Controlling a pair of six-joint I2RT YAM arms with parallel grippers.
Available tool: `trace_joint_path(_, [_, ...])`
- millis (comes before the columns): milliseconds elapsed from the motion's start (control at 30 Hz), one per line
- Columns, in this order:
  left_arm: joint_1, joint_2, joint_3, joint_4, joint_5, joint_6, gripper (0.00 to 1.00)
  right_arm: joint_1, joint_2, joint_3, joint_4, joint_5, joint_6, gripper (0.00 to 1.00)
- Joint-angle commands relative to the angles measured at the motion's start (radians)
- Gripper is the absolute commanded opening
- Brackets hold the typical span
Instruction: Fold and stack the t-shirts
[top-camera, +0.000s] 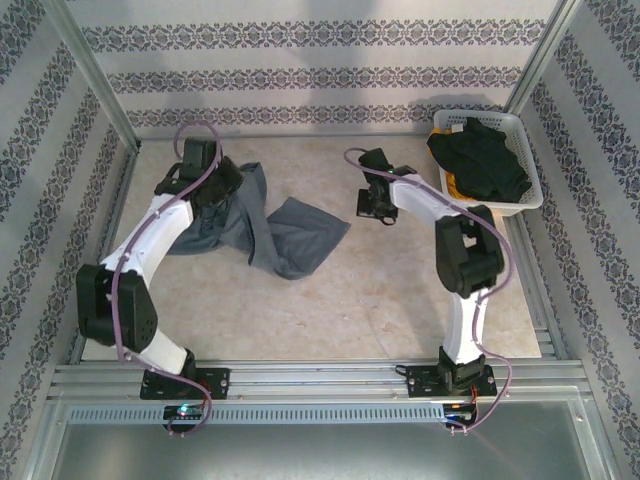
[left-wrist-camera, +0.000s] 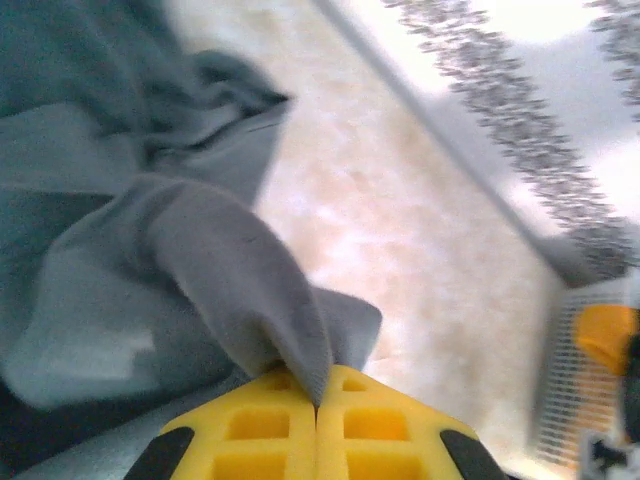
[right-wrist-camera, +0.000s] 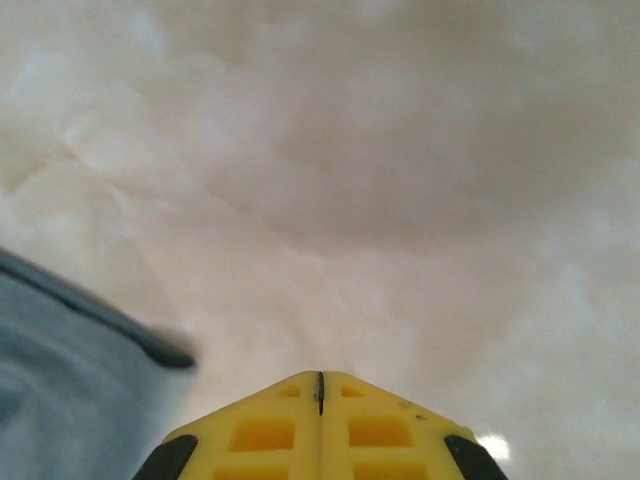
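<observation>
The left gripper (left-wrist-camera: 318, 405) pinches a far-left fold of the blue-grey t-shirt (top-camera: 295, 240), whose loose corner lies just left of the right gripper (right-wrist-camera: 320, 385), clenched empty.

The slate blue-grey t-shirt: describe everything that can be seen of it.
The slate blue-grey t-shirt is plain soft cloth, crumpled and not folded. It lies on the left half of the pale table. One flat part spreads toward the middle, and the rest is bunched and raised under the left gripper. In the left wrist view a ridge of its cloth runs into the shut yellow jaws and is pinched between them. Its lower folds rest on the table.
</observation>
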Motion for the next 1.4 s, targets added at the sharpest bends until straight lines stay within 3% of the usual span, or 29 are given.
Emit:
trace_joint_path(0, [-0.044,0.089,0.190,0.075,0.130,-0.013,0.00,-0.016,-0.103,-0.083,0.055,-0.050,0.017,0.05])
trace_joint_path(100, [-0.079,0.148,0.291,0.095,0.142,-0.034,0.00,0.024,-0.098,-0.053,0.052,-0.072,-0.025,0.38])
trace_joint_path(167, [-0.099,0.209,0.397,0.099,0.172,-0.053,0.00,0.023,-0.119,-0.087,0.101,-0.142,0.038,0.51])
trace_joint_path(333, [-0.153,0.426,0.758,0.079,0.253,-0.080,0.00,-0.001,-0.240,-0.211,0.323,-0.272,0.237,0.63])
trace_joint_path(433, [-0.190,0.568,1.019,-0.007,0.275,-0.084,0.00,0.006,-0.285,-0.223,0.441,-0.315,0.166,0.70])
trace_joint_path(500, [-0.214,0.649,1.176,-0.063,0.278,-0.089,0.00,0.027,-0.276,-0.185,0.429,-0.331,0.065,0.76])
trace_joint_path(567, [-0.226,0.687,1.233,-0.070,0.276,-0.103,0.00,0.054,-0.261,-0.180,0.422,-0.320,-0.038,0.78])
trace_joint_path(667, [-0.233,0.694,1.231,-0.052,0.271,-0.123,0.00,0.088,-0.234,-0.204,0.425,-0.208,-0.161,0.80])
trace_joint_path(767, [-0.237,0.688,1.231,-0.051,0.272,-0.126,0.00,0.089,-0.181,-0.177,0.397,-0.105,-0.198,0.82])
trace_joint_path(900, [-0.237,0.671,1.231,-0.072,0.284,-0.122,0.00,0.106,-0.090,-0.064,0.276,0.162,-0.233,0.82])
trace_joint_path(1000, [-0.237,0.645,1.224,-0.109,0.286,-0.101,0.00,0.085,-0.075,-0.074,0.298,0.258,-0.228,0.82])
trace_joint_path(1167, [-0.237,0.595,1.203,-0.162,0.274,-0.067,0.00,0.036,-0.102,-0.186,0.405,0.199,-0.271,0.83])
trace_joint_path(1367, [-0.237,0.555,1.175,-0.180,0.277,-0.055,0.00,0.000,0.008,-0.151,0.466,-0.156,-0.301,0.75])
